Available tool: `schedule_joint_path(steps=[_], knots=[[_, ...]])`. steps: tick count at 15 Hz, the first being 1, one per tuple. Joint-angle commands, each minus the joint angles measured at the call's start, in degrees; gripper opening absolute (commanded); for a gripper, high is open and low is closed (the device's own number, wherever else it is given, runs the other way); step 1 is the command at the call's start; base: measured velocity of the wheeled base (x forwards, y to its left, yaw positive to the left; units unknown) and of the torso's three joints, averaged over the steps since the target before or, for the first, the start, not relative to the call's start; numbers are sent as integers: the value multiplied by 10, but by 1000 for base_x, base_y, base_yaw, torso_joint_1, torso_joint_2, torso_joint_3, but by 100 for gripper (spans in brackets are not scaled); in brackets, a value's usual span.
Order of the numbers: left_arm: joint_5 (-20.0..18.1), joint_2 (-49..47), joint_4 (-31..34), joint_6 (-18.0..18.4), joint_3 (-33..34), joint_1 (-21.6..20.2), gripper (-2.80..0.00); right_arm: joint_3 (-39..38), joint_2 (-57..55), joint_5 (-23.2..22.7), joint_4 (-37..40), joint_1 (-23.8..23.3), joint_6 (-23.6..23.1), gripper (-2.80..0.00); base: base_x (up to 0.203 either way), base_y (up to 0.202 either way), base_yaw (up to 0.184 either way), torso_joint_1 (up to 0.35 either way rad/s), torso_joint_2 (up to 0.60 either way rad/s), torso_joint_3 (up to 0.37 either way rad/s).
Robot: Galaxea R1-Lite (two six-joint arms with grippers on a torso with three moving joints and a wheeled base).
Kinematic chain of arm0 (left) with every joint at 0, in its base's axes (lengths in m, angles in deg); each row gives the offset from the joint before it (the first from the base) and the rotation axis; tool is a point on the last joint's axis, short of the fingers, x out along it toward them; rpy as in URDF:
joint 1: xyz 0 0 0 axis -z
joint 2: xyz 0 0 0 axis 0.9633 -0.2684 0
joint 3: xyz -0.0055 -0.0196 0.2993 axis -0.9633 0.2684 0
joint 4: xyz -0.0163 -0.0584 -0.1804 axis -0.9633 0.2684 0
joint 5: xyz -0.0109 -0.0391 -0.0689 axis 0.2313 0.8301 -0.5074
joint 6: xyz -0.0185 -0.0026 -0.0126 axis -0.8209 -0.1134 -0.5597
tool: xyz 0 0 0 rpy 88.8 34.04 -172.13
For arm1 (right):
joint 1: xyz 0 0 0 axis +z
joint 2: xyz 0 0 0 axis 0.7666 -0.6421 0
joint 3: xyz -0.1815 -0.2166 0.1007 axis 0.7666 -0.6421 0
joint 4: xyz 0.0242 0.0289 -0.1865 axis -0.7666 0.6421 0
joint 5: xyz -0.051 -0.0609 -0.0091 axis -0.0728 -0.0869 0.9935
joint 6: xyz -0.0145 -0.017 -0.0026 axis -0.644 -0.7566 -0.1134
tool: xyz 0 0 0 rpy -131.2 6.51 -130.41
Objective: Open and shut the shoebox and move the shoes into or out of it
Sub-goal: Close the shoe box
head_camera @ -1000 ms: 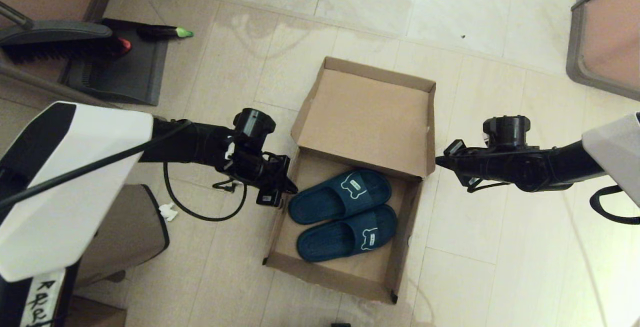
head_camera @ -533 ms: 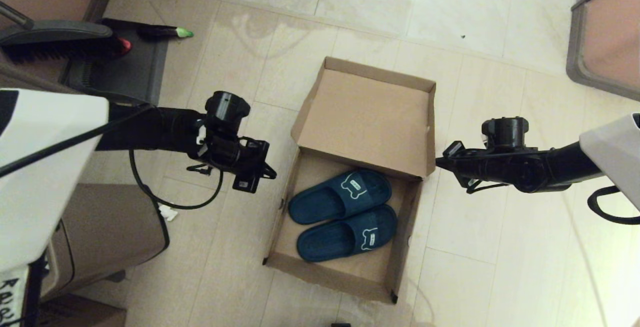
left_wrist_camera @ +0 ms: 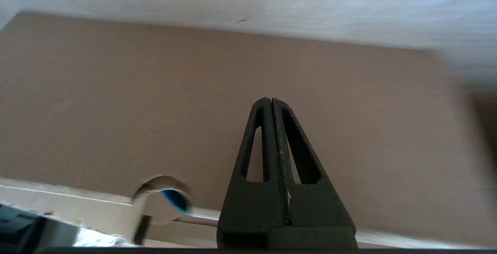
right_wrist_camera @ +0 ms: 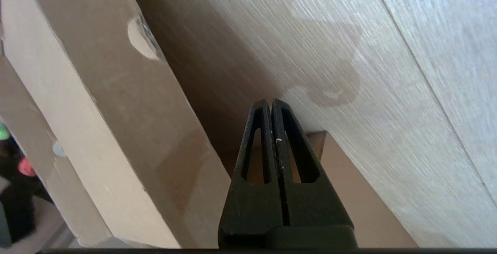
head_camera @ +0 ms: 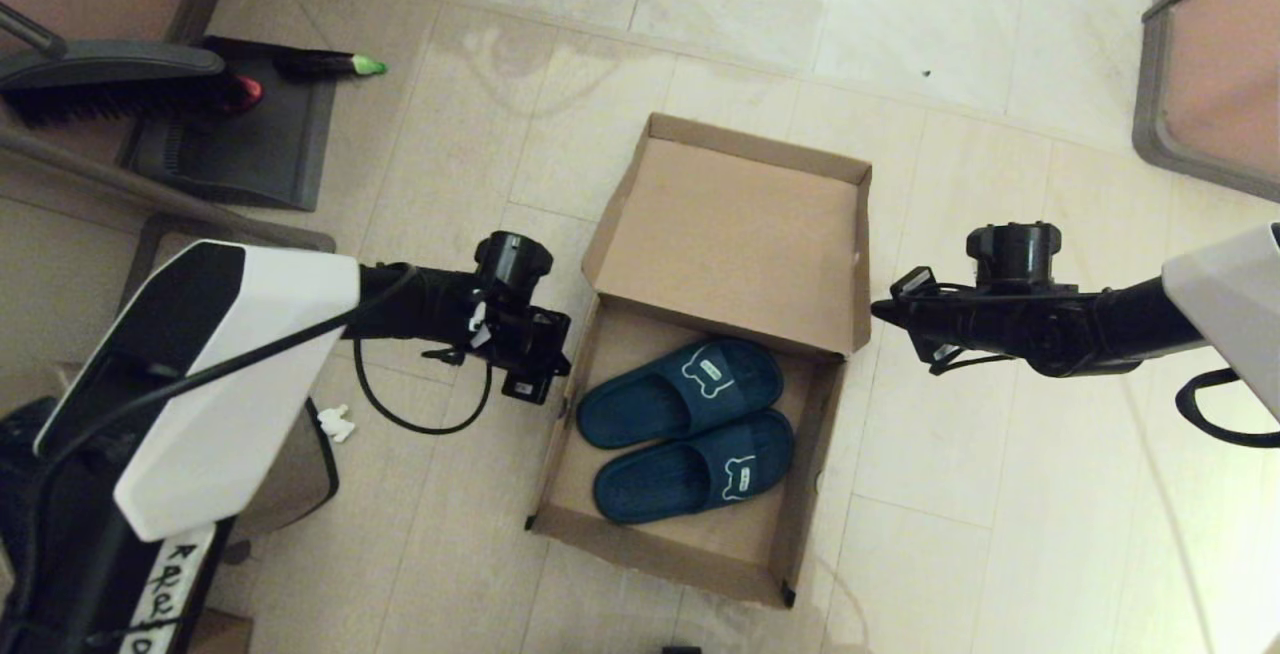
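Your shoebox (head_camera: 720, 234) sits open on the tiled floor (head_camera: 960, 454) in the middle of the head view, its hinged lid standing up on the far side and leaning back, so you look straight at the plain inside of it. The shoes (head_camera: 690, 429) lie inside the base, side by side and touching, both pointing across the box with their bear-marked straps toward the robot's right. Your left gripper (head_camera: 545, 369) hangs just outside the box's left wall, near the corner where the lid meets the base; in the left wrist view its fingers (left_wrist_camera: 268, 137) are pressed tightly together with nothing between them, aimed at a broad brown cardboard face, and a round cut-out there shows a glimpse of blue. Whether the tips touch the cardboard you cannot tell from these views. Your right gripper (head_camera: 885, 312) reaches in from the other side, its tip just beside the right edge of the raised lid; its fingers (right_wrist_camera: 268, 137) are likewise squeezed together and empty, with the box wall on one side and floor on the other. Off at the far left, a black brush (head_camera: 110, 84) rests over a dark dustpan (head_camera: 240, 144).
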Motion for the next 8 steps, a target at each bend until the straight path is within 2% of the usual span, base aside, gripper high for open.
schedule_joint_path(steps=[1,3,8], knots=[[10,-14,6,-6,9,13,-280,6,-5,1,-1,-1,5,-280,0,0,0,0,0,0],[12,-2,24,-8,27,17,-280,12,-9,1,-1,-1,5,-280,0,0,0,0,0,0],[12,23,46,-45,67,33,-280,26,-29,21,-2,-3,6,-280,0,0,0,0,0,0]])
